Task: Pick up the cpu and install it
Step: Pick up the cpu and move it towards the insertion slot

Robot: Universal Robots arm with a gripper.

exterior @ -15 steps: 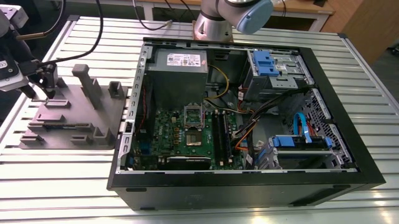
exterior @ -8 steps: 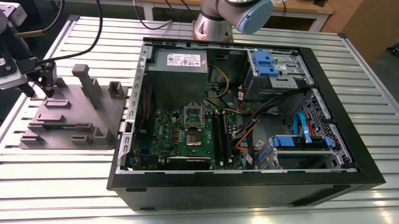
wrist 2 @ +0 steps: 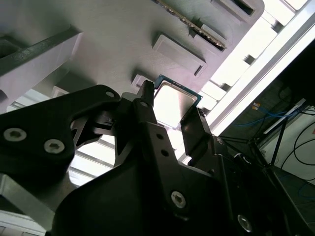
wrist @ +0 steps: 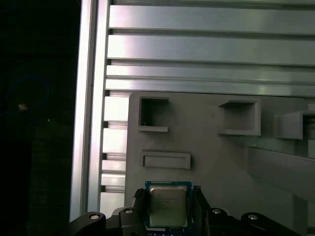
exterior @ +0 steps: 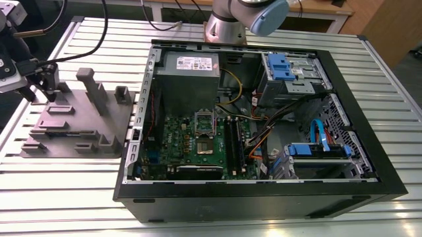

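Observation:
The cpu [wrist: 168, 205], a small square chip with a silvery top plate, sits between my gripper's [wrist: 168, 196] two black fingers, which press against its opposite edges. In the second wrist view the cpu [wrist 2: 172, 101] shows the same way, held between the fingertips [wrist 2: 146, 96] over the grey moulded tray [wrist 2: 113, 39]. In the exterior view my gripper [exterior: 39, 96] is at the far-left corner of the tray [exterior: 72, 133], well left of the open computer case. The chip is held clear of the tray. The motherboard socket [exterior: 204, 145] lies inside the case with its metal frame [exterior: 204, 121] raised.
The open black computer case [exterior: 369, 163] fills the middle and right of the slatted aluminium table [exterior: 59, 173]. It holds a grey power supply [exterior: 188, 64], cables and blue drive brackets [exterior: 280, 66]. Upright posts [exterior: 89, 84] rise from the tray near my gripper. The arm's base [exterior: 228, 27] stands behind the case.

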